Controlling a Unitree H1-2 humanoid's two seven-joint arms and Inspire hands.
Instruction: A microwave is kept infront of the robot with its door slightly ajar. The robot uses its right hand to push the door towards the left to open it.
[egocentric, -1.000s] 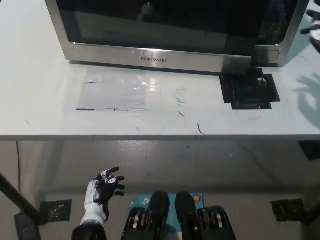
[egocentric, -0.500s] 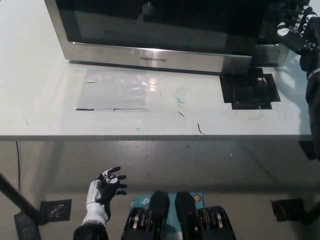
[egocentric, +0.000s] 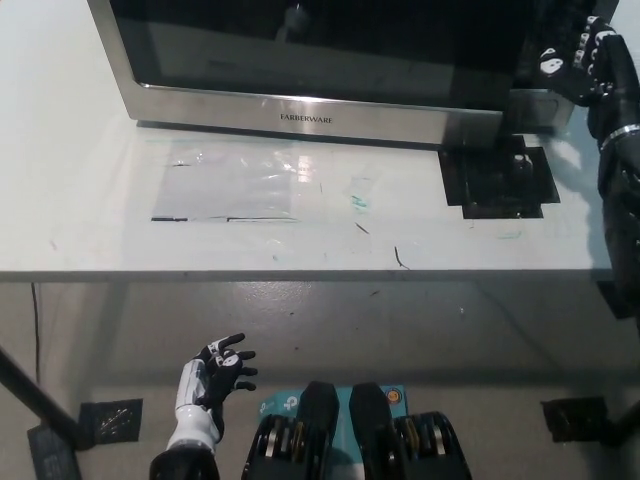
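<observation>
1. The microwave (egocentric: 330, 60) stands at 12 o'clock on the white table (egocentric: 90, 200); its dark door (egocentric: 310, 40) hides whatever is inside.
2. The black right hand (egocentric: 578, 58), at 2 o'clock, holds nothing, fingers spread by the door's right edge.
3. The white left hand (egocentric: 212, 385) rests at 7 o'clock below the table, fingers apart, empty.

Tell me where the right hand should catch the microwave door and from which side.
Catch the door at its right edge, coming from the right behind that edge: it stands slightly ajar there, beside the right hand. Push it leftward. The left hand rests low.
</observation>
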